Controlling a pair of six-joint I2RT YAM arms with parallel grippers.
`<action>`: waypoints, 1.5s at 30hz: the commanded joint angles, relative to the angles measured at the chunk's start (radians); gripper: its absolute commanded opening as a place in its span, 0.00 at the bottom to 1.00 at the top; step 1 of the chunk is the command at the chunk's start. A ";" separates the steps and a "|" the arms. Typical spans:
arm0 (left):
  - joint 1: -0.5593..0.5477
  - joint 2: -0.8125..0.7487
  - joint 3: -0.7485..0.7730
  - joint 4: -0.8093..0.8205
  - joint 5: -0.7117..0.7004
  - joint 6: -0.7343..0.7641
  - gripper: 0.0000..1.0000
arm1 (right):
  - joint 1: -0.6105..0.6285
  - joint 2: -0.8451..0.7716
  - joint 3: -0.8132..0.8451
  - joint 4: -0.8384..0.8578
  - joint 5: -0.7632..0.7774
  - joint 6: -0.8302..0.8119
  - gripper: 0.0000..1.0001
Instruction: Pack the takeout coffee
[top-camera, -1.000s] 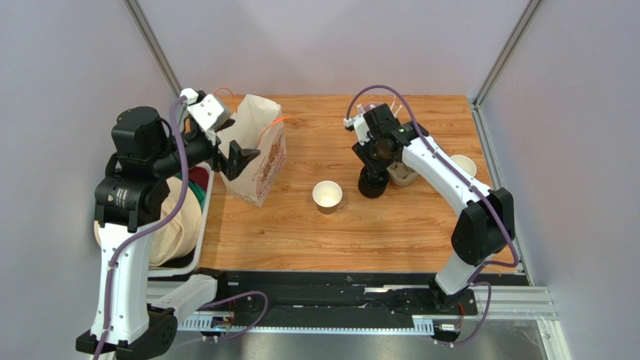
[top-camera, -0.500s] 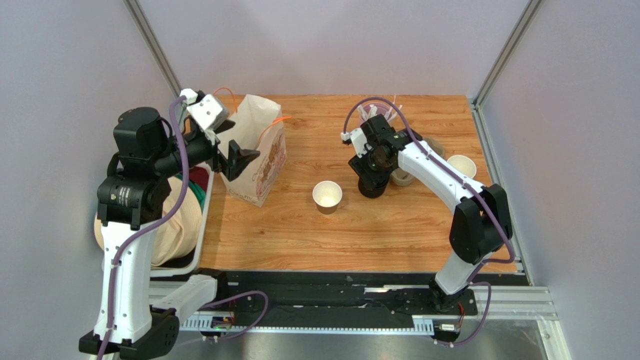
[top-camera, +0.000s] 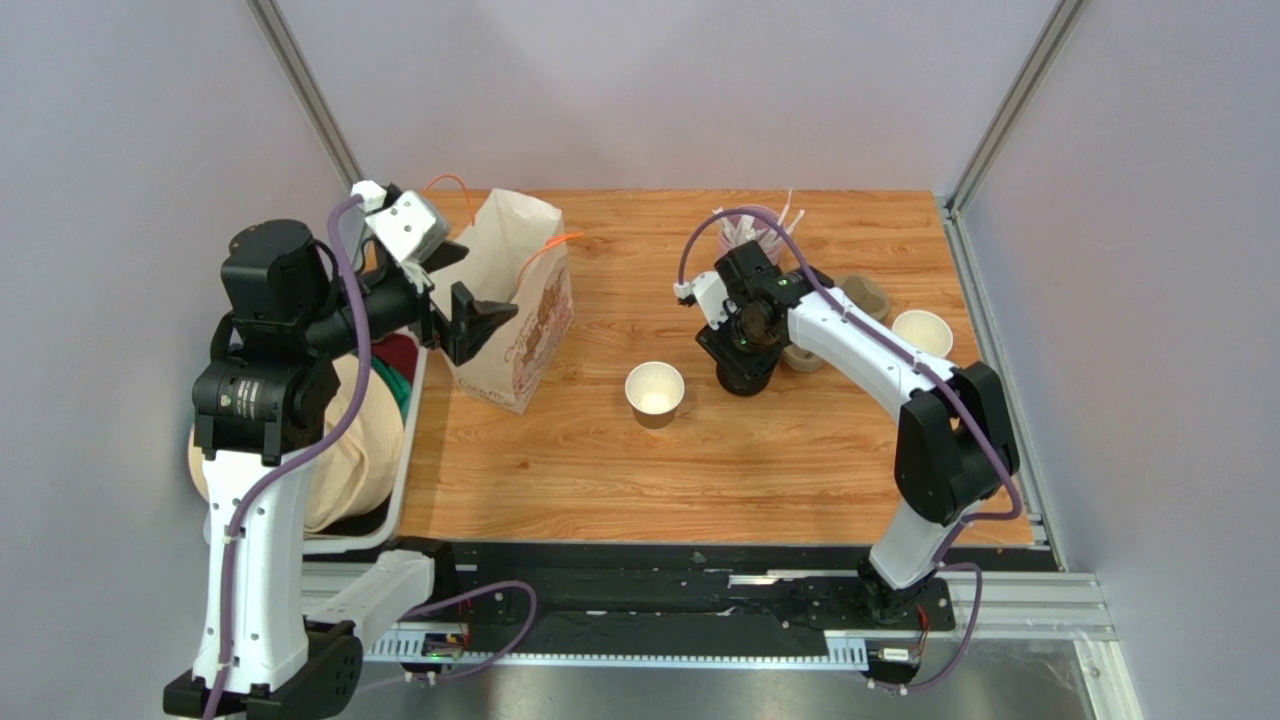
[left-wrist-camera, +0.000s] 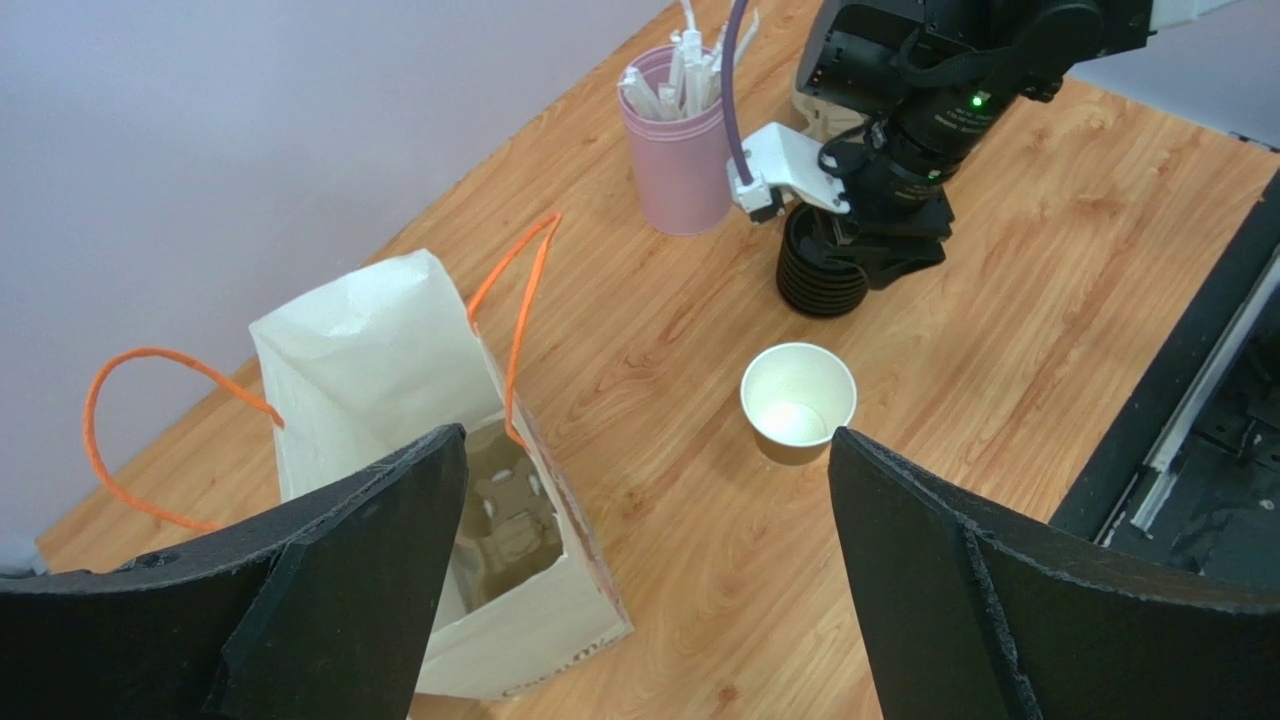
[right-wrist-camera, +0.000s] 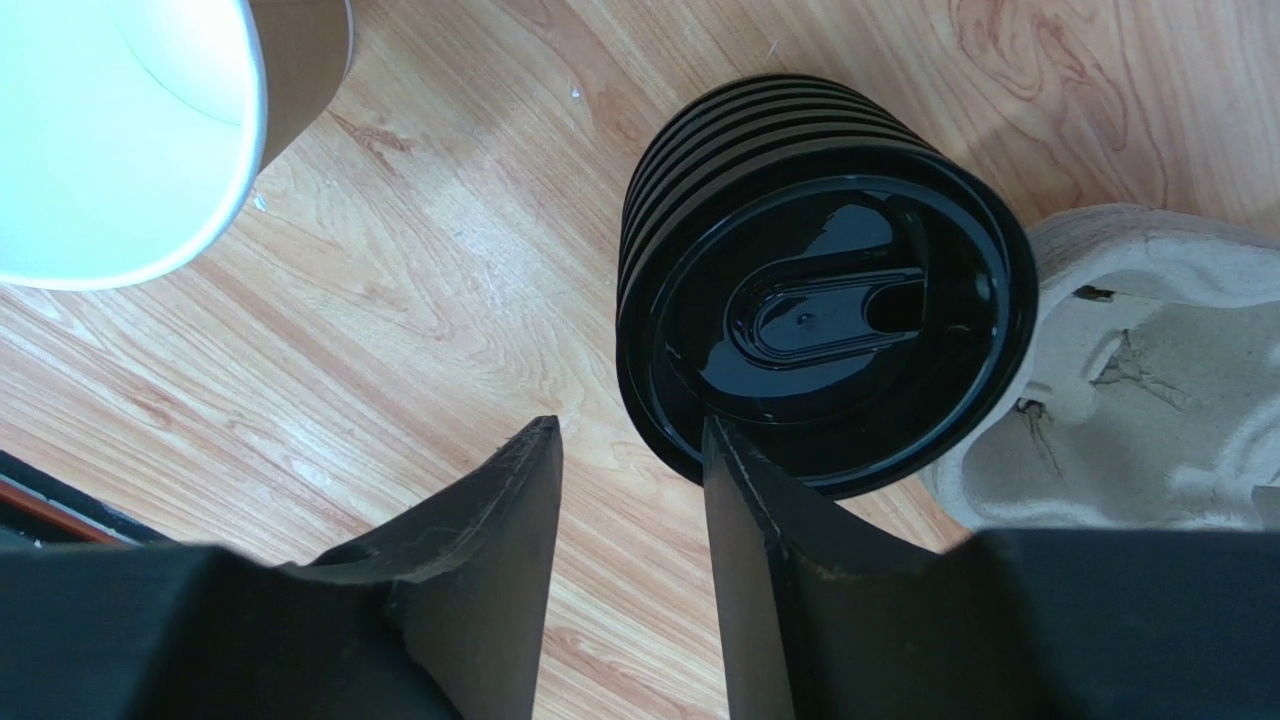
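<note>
The takeout coffee cup (top-camera: 655, 392) stands open-topped mid-table, kraft brown outside and white inside (left-wrist-camera: 798, 398), with no lid on it. Right of it is a stack of black lids (top-camera: 742, 368). My right gripper (top-camera: 738, 348) hangs over that stack. In the right wrist view its fingers (right-wrist-camera: 628, 431) stand partly open at the stack's near-left rim (right-wrist-camera: 827, 285), with wood showing between them. The paper bag (top-camera: 514, 308) stands open at the left. My left gripper (left-wrist-camera: 646, 438) hovers wide open and empty above the bag's mouth (left-wrist-camera: 496, 518).
A pink cup of white sticks (top-camera: 747, 233) stands behind the lid stack. A pulp cup carrier (right-wrist-camera: 1142, 390) lies just right of the stack, and another paper cup (top-camera: 923, 332) stands farther right. A tray holding cloth (top-camera: 361, 435) lies off the table's left edge.
My right gripper has moved lower and slightly toward the front over the lid stack, uncovering the pink cup. The left arm has barely moved.
</note>
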 joint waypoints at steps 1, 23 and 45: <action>0.010 -0.015 -0.009 0.041 0.034 -0.015 0.99 | 0.009 0.008 -0.005 0.045 -0.005 -0.035 0.42; 0.020 -0.012 -0.017 0.050 0.051 -0.026 0.99 | 0.013 0.017 -0.039 0.100 0.030 -0.071 0.26; 0.027 -0.004 -0.017 0.060 0.071 -0.038 0.99 | 0.018 -0.069 0.019 0.080 0.031 -0.078 0.11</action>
